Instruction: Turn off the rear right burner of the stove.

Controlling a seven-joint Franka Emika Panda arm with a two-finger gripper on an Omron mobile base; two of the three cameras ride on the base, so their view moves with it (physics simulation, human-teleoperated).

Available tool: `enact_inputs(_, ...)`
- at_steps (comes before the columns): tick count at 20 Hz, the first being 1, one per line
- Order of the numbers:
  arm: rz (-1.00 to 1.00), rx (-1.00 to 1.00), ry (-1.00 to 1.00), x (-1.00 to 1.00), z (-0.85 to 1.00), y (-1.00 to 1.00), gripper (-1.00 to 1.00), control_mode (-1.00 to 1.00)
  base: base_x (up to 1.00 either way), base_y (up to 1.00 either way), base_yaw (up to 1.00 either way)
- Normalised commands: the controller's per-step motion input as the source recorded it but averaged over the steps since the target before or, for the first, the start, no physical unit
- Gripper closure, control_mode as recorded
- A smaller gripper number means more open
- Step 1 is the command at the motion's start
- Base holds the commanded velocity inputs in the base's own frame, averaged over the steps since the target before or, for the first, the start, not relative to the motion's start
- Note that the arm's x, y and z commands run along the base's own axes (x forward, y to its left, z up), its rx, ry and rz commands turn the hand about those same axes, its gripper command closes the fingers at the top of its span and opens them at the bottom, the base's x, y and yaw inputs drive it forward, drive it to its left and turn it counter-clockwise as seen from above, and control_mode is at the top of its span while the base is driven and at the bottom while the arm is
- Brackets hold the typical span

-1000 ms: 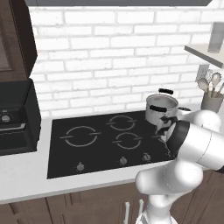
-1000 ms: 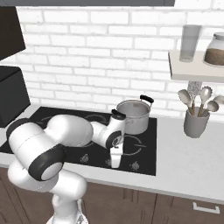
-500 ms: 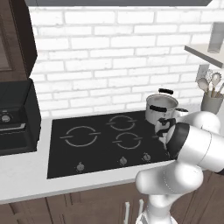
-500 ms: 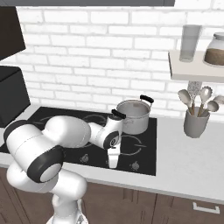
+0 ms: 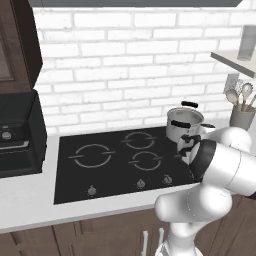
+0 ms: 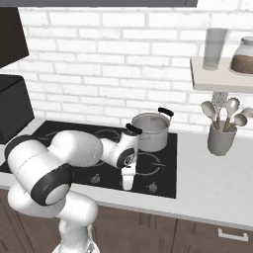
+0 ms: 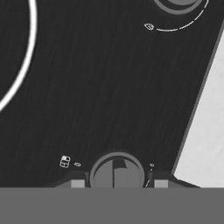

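Observation:
The stove [image 5: 110, 172] is a flat black glass cooktop with grey ring marks and a row of small round knobs [image 5: 140, 184] along its front edge. In the right base view my gripper [image 6: 127, 187] points straight down onto that knob row on the stove [image 6: 163, 170]. The hand view looks down on a round grey knob [image 7: 117, 173] sitting between my two fingertips [image 7: 78, 183], which stand a little apart from its sides. My gripper [image 7: 119, 183] is open around it. A second knob [image 7: 179, 3] shows at the top edge.
A steel pot [image 5: 184, 126] stands on the rear right burner, just behind my hand. A grey utensil holder [image 6: 221, 138] sits on the counter to the right. A black boxy appliance [image 5: 17, 135] stands at the far left. A wall shelf [image 6: 222, 79] hangs above.
The hand has sunk slightly toward the knob row. The pot and the other things have not moved.

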Motion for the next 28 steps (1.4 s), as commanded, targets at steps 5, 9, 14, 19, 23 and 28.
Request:
enact_inputs(5,-0.21,0.06,0.02,0.00,0.00,-0.01,1.00,-1.00,0.00,0.00,0.00)
enact_inputs(9,-0.37,0.09,0.06,0.00,0.00,-0.02,1.00,-1.00,0.00,0.00,0.00)
enact_inputs(14,-0.45,0.06,0.10,0.00,0.00,0.00,1.00,-1.00,0.00,0.00,0.00)
enact_inputs(19,-0.50,0.03,0.11,0.00,0.00,0.00,1.00,-1.00,0.00,0.00,0.00)
enact_inputs(23,-0.55,0.00,0.14,0.00,0.00,0.00,1.00,-1.00,0.00,0.00,0.00)
enact_inputs(28,-0.60,0.01,0.15,0.01,0.00,0.00,1.00,-1.00,0.00,0.00,0.00)
